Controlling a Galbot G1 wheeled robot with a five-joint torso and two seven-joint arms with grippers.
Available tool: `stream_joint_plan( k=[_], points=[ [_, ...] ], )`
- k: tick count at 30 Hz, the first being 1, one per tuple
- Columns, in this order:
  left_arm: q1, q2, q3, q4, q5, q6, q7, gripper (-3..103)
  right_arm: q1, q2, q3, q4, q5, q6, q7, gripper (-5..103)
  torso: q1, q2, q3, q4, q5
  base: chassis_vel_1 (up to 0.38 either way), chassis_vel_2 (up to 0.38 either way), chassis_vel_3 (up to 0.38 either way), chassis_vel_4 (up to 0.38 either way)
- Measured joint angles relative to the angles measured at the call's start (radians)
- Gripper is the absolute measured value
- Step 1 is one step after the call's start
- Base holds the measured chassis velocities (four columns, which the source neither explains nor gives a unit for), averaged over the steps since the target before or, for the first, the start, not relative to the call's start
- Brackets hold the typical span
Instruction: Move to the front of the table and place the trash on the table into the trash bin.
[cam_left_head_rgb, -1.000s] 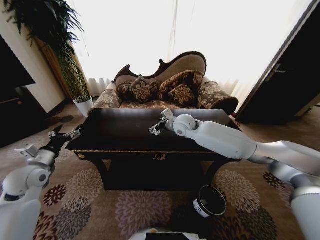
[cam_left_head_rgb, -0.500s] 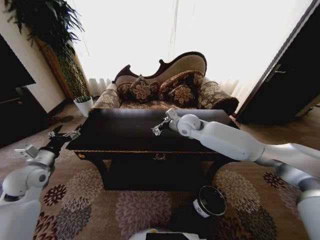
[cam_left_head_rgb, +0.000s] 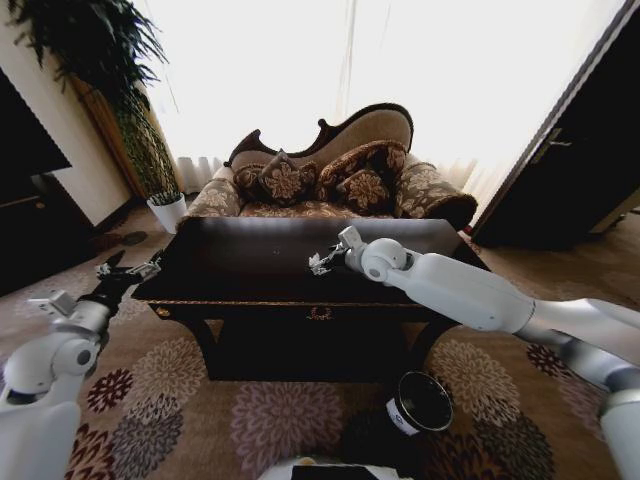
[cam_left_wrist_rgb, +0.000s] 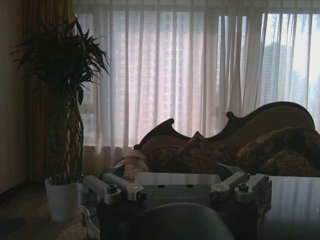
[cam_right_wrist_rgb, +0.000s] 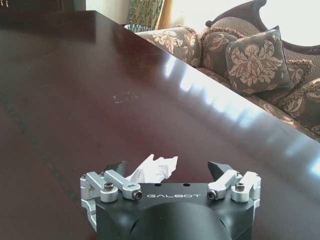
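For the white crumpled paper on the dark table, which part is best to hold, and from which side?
Grip the white paper ball across its middle, coming down from above. It is a low crumpled lump on the flat glossy table and offers no handle. The right hand is open, one finger on each side of it, which probably suits such a pinch.

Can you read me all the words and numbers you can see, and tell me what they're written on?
"GALBOT": on the black body of the right gripper, in the right wrist view.
The same spot on the left gripper has lettering too dark to read.
The white label on the trash bin is too small to read.
No other words or numbers show.
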Motion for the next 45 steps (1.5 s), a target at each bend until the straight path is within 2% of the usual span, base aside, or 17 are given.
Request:
stream_joint_plan(
  k=[1,2,6,8,11,13,17,19,23,29,33,35,36,39,45],
  points=[
    [0.000,0.000,0.000,0.000,0.000,0.000,0.000,100,0.000,-0.002,-0.001,0.001,0.000,0.000,-0.002,86,0.000,0.000,0.000,0.0000,0.0000,0.000,0.000,0.000,0.000],
    [0.000,0.000,0.000,0.000,0.000,0.000,0.000,100,0.000,-0.002,-0.001,0.001,0.000,0.000,-0.002,86,0.000,0.000,0.000,0.0000,0.0000,0.000,0.000,0.000,0.000],
    [-0.002,-0.003,0.003,0.000,0.000,0.000,0.000,100,-0.020,-0.018,0.002,0.006,-0.018,0.004,-0.012,65,0.000,0.000,0.000,0.0000,0.0000,0.000,0.000,0.000,0.000],
    [-0.002,-0.004,0.004,0.000,0.000,0.000,0.000,100,-0.024,-0.021,0.004,0.007,-0.021,0.004,-0.014,65,0.000,0.000,0.000,0.0000,0.0000,0.000,0.000,0.000,0.000],
    [-0.002,-0.005,0.006,0.000,0.001,0.000,0.000,100,-0.054,-0.042,0.020,0.015,-0.040,0.008,-0.025,48,0.000,0.000,0.000,0.0000,0.0001,0.000,0.000,0.000,0.000],
    [-0.002,-0.005,0.007,0.001,0.001,0.000,0.000,100,-0.058,-0.046,0.022,0.017,-0.043,0.009,-0.027,48,0.000,0.000,0.000,0.0000,0.0001,0.000,0.000,0.000,0.000],
    [-0.008,-0.003,0.012,0.002,0.002,0.000,0.000,100,-0.068,-0.067,0.039,0.033,-0.047,0.012,-0.036,27,0.000,0.000,0.000,-0.0001,0.0001,0.000,0.000,0.000,0.000],
    [-0.009,-0.003,0.013,0.002,0.002,0.000,0.000,100,-0.068,-0.069,0.042,0.037,-0.046,0.014,-0.036,27,0.000,0.000,0.000,-0.0001,0.0001,0.000,0.000,0.000,0.000],
    [-0.010,-0.003,0.018,0.002,0.003,0.001,0.000,100,-0.071,-0.082,0.065,0.071,-0.026,0.025,-0.036,5,0.000,0.000,0.000,0.0000,0.0001,0.000,0.000,0.000,0.000],
    [-0.009,-0.004,0.018,0.002,0.006,0.001,0.000,100,-0.086,-0.110,0.122,0.148,0.023,0.027,-0.036,1,0.000,0.000,0.000,0.0002,-0.0001,0.000,0.000,0.000,0.000],
    [-0.007,-0.003,0.013,0.002,0.005,0.001,0.000,100,-0.165,-0.187,0.225,0.239,0.053,0.027,-0.035,0,0.000,0.000,0.000,0.0002,0.0000,0.000,0.000,0.000,0.000],
    [-0.007,-0.003,0.012,0.002,0.005,0.001,0.000,100,-0.170,-0.192,0.233,0.244,0.054,0.027,-0.035,0,0.000,0.000,0.000,0.0001,0.0001,0.000,0.000,0.000,0.000],
    [-0.007,-0.001,0.009,0.001,0.003,0.001,0.000,100,-0.228,-0.248,0.310,0.290,0.055,0.027,-0.043,0,0.000,0.000,0.000,0.0000,0.0002,0.000,0.000,0.000,0.000],
    [-0.010,0.001,0.009,0.001,0.002,0.001,0.000,100,-0.295,-0.326,0.395,0.339,0.046,0.041,-0.054,0,0.000,0.000,0.000,-0.0004,0.0002,0.000,0.000,0.000,0.000],
    [-0.009,-0.005,0.009,-0.009,-0.001,0.000,0.000,100,-0.353,-0.407,0.465,0.384,0.036,0.071,-0.050,0,0.000,0.000,0.000,0.0003,0.0002,0.000,0.000,0.000,0.000]
  ],
)
